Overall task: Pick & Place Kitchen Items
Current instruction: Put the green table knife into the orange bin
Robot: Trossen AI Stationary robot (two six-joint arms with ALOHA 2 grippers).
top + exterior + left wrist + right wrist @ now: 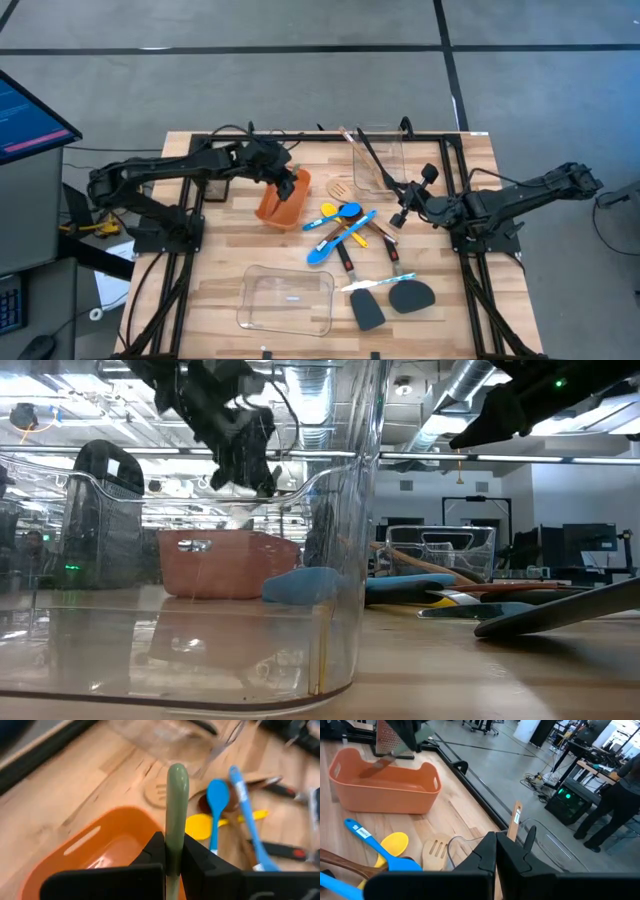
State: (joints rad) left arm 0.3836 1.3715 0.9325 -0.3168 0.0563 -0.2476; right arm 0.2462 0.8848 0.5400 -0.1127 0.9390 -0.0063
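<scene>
The left gripper (172, 865) is hovering over the orange bin (283, 197), its fingers clamped on a pale green handle (176, 815) that is sticking up between them. Which tool the handle belongs to cannot be told.

The right gripper (512, 845) is waiting off to the right of the bin, beside the tall clear container (378, 158), fingers shut and empty, a thin wooden stick (514, 820) leaning behind them.

Right of the bin, the utensils are lying in a loose pile on the table (220, 270). A slotted wooden turner (340, 188) is lying nearest the bin. Just beyond it, a yellow spoon (328, 211) is touching a short blue spoon (348, 211), and a long blue spoon (337, 241) is crossing the pile diagonally. Dark-handled tools (346, 262) are lying under and beside the blue ones. Farther from the bin, toward the table's front edge, two black spatulas (367, 310) are lying side by side, their handles reaching into the pile.

A shallow clear tray (285, 300) is sitting in front of the bin, well apart from it. In the right wrist view, a person (615, 805) is standing in the room beyond the table.
</scene>
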